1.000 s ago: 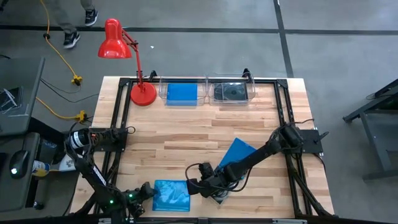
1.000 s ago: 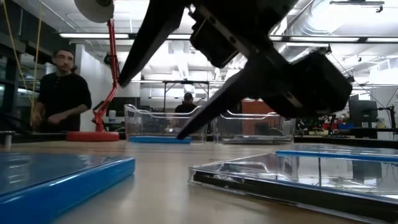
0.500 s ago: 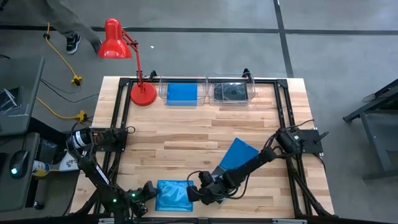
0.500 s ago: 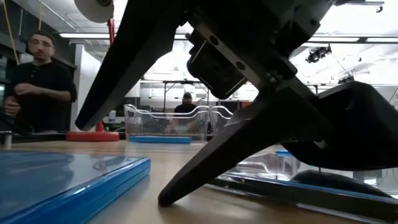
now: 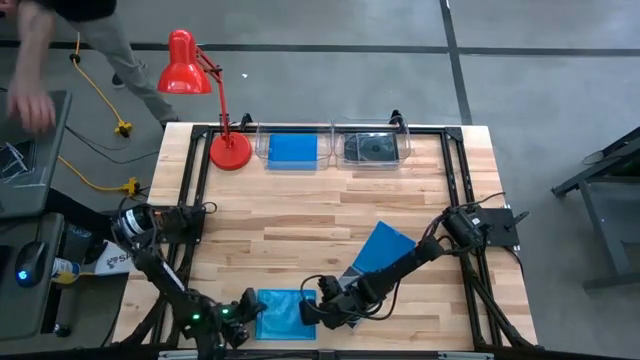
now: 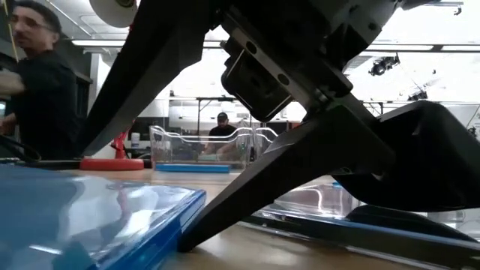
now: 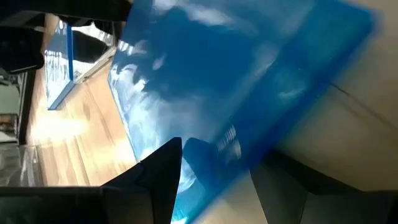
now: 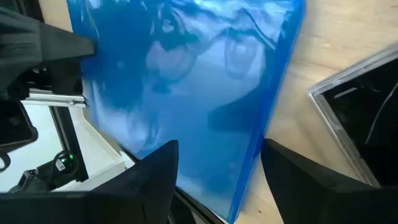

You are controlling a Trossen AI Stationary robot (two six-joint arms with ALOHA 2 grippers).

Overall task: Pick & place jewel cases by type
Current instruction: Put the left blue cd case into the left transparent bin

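Note:
A blue jewel case lies flat by the table's near edge. My left gripper is open at the case's left edge and my right gripper is open at its right edge. On each gripper, one finger is over the top face and the other beyond the edge. A second blue case lies mid-right on the table. A dark jewel case lies under my right arm, mostly hidden in the high view. My left gripper comes slanting down from the table's left. The blue case's left edge lies in its open gap. Whether a finger touches it I cannot tell. My right gripper slants down from the right, across the case's right edge. Its lower fingertip is on the table at the foot of that edge, and its upper finger stands clear above. I cannot tell whether it touches the case.
Two clear bins stand at the far edge. One holds a blue case and the other a dark one. A red lamp stands far left. A person moves beyond the table's far left corner.
My left gripper has moved toward the table's right edge, and the blue case has slid that way along the near edge, staying flat. My right gripper has come down and shifted toward the table's near edge, so its lower finger is now at table level.

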